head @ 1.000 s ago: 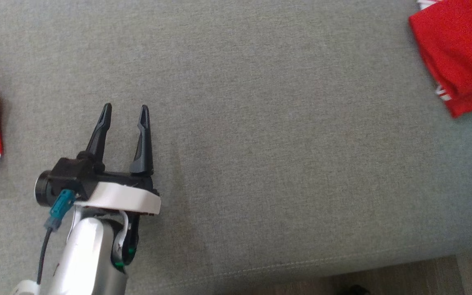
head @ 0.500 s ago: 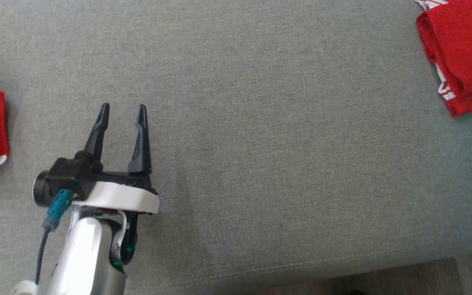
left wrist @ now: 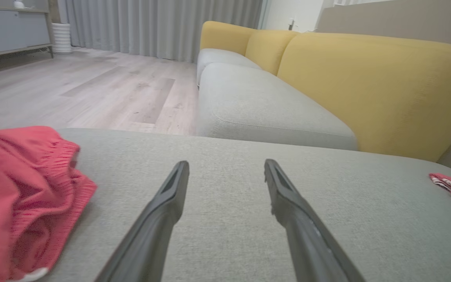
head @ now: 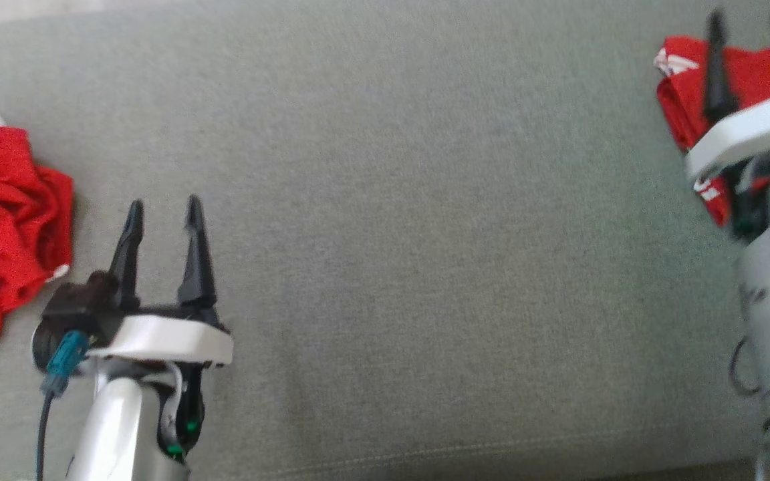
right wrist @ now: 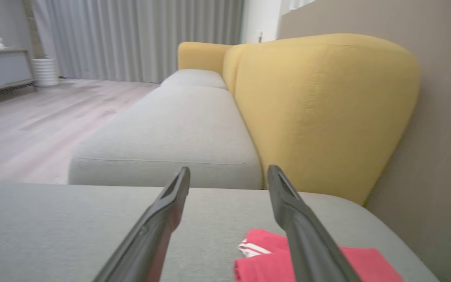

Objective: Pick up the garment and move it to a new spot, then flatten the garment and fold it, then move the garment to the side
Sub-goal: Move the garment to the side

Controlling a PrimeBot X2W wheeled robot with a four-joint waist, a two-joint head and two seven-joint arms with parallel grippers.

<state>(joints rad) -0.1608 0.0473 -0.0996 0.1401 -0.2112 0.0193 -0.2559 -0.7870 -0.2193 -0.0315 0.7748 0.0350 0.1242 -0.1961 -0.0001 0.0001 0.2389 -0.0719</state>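
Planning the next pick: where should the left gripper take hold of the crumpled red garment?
Probably the gathered waistband edge of the crumpled red garment, approached from the side facing the left gripper: that ridge stands raised and nearest its open jaws.

The head camera has moved, so its whole picture sits differently. More of the crumpled red shorts (head: 4, 214) shows at the left, and the gap to the left gripper (head: 163, 202) looks narrower. The right gripper (head: 748, 13) and its pale forearm now stand at the right edge, fingers apart, in front of the folded red garment (head: 756, 73). A pale floor strip (head: 24, 8) appears at the top left.
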